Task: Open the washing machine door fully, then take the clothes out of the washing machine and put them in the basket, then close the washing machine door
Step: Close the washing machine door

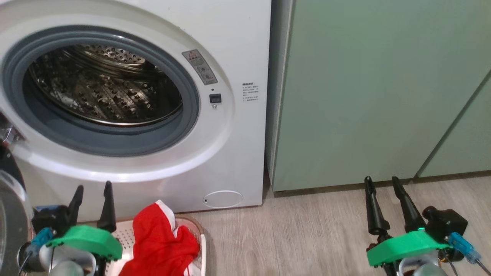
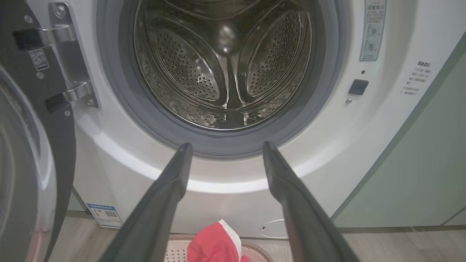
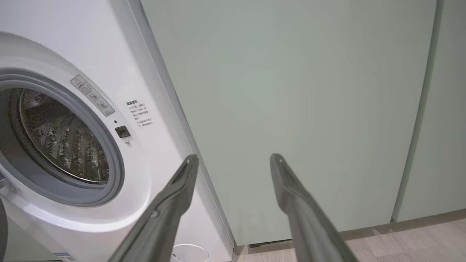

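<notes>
The white washing machine stands with its mouth uncovered, and no fabric shows in the steel drum. Its door hangs swung out at the left, held on metal hinges; its black rim also shows at the head view's left edge. Red clothes with white trim lie heaped in the cream basket on the floor before the machine. My left gripper is open well above the basket, facing the machine front, nothing between its fingers. My right gripper is open over the floor, facing the cabinets.
Pale-green cabinet doors stand right of the machine, with wood-look floor below them. A small round flap sits low on the machine front. The swung-out door takes up the room at the far left.
</notes>
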You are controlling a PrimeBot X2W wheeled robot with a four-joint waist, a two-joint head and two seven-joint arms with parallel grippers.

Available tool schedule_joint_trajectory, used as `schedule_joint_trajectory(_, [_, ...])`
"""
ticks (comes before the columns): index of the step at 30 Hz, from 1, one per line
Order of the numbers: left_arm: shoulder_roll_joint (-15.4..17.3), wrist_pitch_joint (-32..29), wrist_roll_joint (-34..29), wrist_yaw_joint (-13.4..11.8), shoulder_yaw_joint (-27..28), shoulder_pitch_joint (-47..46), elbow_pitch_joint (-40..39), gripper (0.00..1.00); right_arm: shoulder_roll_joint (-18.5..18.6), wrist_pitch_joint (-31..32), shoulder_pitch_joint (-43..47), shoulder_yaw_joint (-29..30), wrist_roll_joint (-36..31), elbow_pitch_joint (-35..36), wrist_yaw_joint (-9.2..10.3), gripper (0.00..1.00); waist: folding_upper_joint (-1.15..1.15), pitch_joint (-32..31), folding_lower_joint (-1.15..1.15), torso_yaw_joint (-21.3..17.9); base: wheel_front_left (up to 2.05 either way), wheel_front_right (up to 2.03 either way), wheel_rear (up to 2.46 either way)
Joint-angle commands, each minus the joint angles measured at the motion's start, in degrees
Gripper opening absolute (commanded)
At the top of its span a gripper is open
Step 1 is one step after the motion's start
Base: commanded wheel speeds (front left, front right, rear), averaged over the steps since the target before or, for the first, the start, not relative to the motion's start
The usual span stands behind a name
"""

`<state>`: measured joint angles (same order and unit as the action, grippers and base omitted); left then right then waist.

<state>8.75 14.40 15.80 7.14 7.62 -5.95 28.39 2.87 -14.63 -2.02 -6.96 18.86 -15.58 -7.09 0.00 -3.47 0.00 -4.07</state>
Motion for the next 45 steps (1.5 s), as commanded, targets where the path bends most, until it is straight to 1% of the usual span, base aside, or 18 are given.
schedule_joint_trajectory(1, [1.16,0.60,-0.22,0.32,2.30,-3.37,-1.58,1.00,0.00,-0.37,-0.63,-1.48,0.42,1.65,-0.40,1.00,0.00,0.02,0.00,0.12,-1.79,1.79,0.00])
schedule_joint_trajectory(12, [2.02,0.60,0.61,0.34,1.34,-3.29,-1.30,1.00,0.00,-0.37,-0.27,-1.59,0.70,1.62,-0.40,1.00,0.00,-0.19,0.00,0.75,-2.13,2.08,0.05])
schedule_joint_trajectory(19, [2.84,0.60,1.49,0.35,-0.58,-3.18,-1.45,1.00,0.00,-0.37,-0.30,-1.72,1.00,1.42,-0.40,1.00,0.00,-0.11,0.00,1.13,-1.85,1.72,0.13])
schedule_joint_trajectory(26, [3.19,0.60,1.82,0.35,-1.18,-3.20,-0.99,1.00,0.00,-0.37,-0.45,-1.71,1.13,1.16,-0.40,1.00,0.00,-0.13,0.00,1.23,-0.96,0.96,0.00])
schedule_joint_trajectory(34, [3.06,0.60,1.93,0.35,-1.61,-3.38,-0.47,1.00,0.00,-0.37,-0.47,-1.50,0.85,1.13,-0.40,1.00,0.00,-0.11,0.00,1.62,-0.05,0.05,0.00])
schedule_joint_trajectory(39, [2.87,0.60,1.71,0.35,-2.28,-3.89,-0.37,1.00,0.00,-0.37,-0.39,-1.09,0.93,1.38,-0.40,1.00,0.00,-0.03,0.00,3.42,0.00,0.00,0.00])
schedule_joint_trajectory(45, [2.04,0.60,1.06,0.26,-1.75,-4.74,0.69,1.00,0.00,-0.37,-0.71,-1.55,1.48,1.77,-0.40,1.00,0.00,0.35,0.00,7.60,0.00,0.00,0.00])
